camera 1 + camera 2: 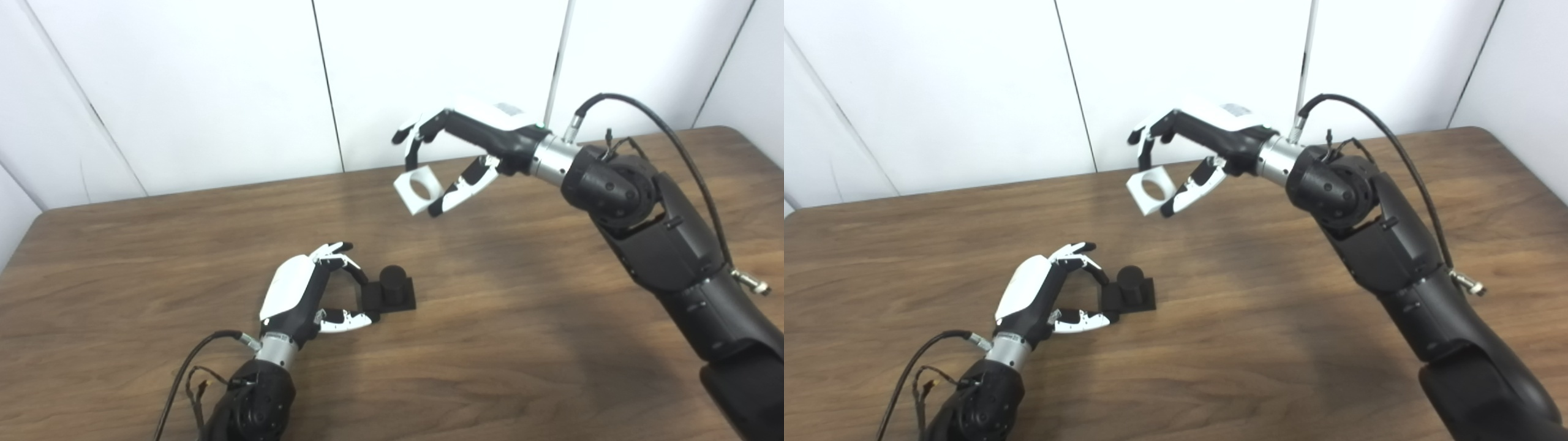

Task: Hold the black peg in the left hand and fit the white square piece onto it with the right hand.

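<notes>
The black peg, a short round post on a square black base, rests on the wooden table near the middle. My left hand pinches the left edge of that base between fingers and thumb. The white square piece, with a round hole through it, hangs in the air above and behind the peg, tilted. My right hand is shut on it, fingers above and thumb below its right side. In the right eye view the peg and the white piece stand clearly apart.
The right arm reaches in over the table's right half, with a black cable looping above it. White wall panels stand behind the far edge. Cables trail from the left wrist at the bottom left.
</notes>
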`<state>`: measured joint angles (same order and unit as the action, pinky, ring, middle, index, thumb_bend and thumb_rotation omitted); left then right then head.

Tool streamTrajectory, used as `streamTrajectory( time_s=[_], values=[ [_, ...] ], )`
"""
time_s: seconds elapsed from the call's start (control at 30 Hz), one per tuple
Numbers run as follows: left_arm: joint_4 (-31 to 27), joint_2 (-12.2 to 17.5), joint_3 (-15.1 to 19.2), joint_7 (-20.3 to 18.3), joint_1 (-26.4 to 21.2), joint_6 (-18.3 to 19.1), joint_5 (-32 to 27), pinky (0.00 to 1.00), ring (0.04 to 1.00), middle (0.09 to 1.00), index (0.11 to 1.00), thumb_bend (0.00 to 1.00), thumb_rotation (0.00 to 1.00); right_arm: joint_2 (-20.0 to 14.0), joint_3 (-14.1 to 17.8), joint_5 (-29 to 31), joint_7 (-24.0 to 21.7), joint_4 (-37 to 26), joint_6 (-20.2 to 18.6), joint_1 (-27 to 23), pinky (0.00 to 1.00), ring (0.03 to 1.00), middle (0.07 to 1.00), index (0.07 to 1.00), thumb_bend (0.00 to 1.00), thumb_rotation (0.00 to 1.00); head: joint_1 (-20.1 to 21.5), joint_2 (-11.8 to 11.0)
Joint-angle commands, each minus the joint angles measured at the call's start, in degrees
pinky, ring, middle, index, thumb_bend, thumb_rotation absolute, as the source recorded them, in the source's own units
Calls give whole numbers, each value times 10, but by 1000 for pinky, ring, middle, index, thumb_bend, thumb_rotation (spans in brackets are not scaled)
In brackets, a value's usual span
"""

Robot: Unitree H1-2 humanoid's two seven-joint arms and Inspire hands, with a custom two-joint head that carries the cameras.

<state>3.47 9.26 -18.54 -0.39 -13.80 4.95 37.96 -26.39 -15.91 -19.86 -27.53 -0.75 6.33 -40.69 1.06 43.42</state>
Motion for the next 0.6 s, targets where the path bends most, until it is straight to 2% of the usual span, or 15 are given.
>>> streamTrajectory(
  time_s=[0.0, 0.23, 0.57],
  values=[
    [7, 0, -8, -5, -6, 9, 15, 891, 927, 879, 488, 520, 83, -1, 9, 14, -6, -33, -8, -17, 689, 811, 779, 480, 518, 137, 0, 1],
    [5, 0, -11, -7, -7, 12, 15, 890, 930, 880, 488, 520, 84, 6, 3, 23, -42, -81, -45, -1, 708, 825, 784, 480, 518, 139, -2, 3],
    [5, 0, -12, -5, -7, 13, 11, 894, 927, 879, 488, 520, 83, 14, -14, 17, -64, -98, -60, 17, 699, 816, 779, 480, 521, 136, -5, 6]
  ],
)
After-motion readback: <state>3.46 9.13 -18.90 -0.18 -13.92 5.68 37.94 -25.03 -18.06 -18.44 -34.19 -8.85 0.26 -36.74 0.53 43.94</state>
